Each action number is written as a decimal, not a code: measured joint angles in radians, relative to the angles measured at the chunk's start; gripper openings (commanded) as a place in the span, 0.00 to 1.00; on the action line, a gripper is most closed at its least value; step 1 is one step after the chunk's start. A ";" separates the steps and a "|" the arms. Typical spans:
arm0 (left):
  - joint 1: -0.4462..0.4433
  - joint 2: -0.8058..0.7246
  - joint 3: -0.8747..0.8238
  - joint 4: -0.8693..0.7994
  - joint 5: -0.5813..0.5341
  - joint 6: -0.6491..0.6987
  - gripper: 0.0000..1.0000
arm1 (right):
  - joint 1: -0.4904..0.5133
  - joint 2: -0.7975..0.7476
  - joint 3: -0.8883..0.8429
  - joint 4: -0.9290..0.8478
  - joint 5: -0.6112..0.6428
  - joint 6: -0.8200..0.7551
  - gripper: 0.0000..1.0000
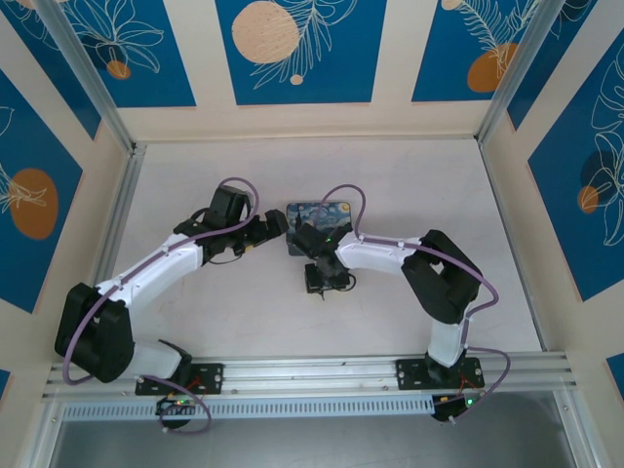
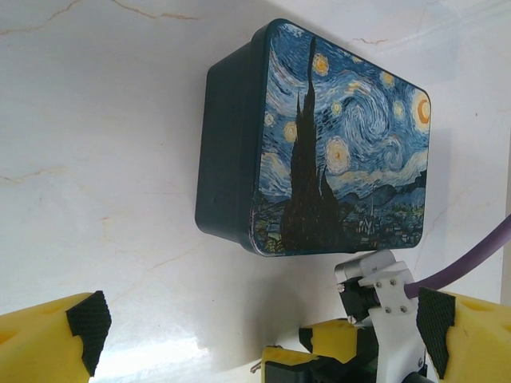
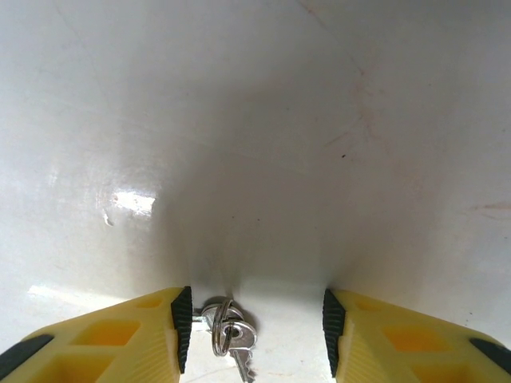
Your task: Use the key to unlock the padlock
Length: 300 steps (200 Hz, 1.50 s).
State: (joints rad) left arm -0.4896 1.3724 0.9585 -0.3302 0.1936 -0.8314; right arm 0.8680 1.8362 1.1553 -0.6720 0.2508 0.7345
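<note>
While astride key (image 3: 237, 341), right end effector (image 3: 256, 331)

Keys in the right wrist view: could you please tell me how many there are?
2 visible: the keys, on their ring, lie between the right gripper's parted fingers.

1. Top view: bright, even light; soft shadows on pale marbled white desk (image 1: 409, 180).
2. Left wrist: sharp; glare patch low on desk.
3. Right wrist: broad central shadow, small glare spot left.
</note>
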 measured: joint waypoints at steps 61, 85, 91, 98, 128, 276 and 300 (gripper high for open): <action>0.000 0.005 0.000 0.000 0.005 0.000 1.00 | 0.020 -0.039 -0.048 0.051 -0.011 -0.002 0.48; 0.000 0.005 0.000 0.000 0.007 0.000 1.00 | 0.048 -0.080 -0.080 0.069 -0.015 -0.019 0.50; 0.000 0.005 0.000 0.000 0.007 0.000 1.00 | 0.053 -0.093 -0.086 0.073 -0.014 -0.027 0.50; 0.000 0.005 0.000 0.000 0.007 0.000 1.00 | 0.058 -0.106 -0.090 0.076 -0.014 -0.038 0.51; 0.000 0.005 0.000 0.000 0.008 0.000 1.00 | 0.065 -0.125 -0.091 0.082 0.003 -0.100 0.52; 0.000 0.000 0.000 0.000 0.007 -0.008 1.00 | 0.050 -0.050 -0.084 0.102 0.038 -0.321 0.48; 0.000 -0.006 0.000 0.000 0.007 -0.008 1.00 | 0.047 -0.046 -0.080 0.097 0.039 -0.322 0.43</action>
State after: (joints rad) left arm -0.4896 1.3663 0.9581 -0.3298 0.2008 -0.8394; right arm 0.9150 1.7901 1.0752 -0.5755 0.2893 0.4126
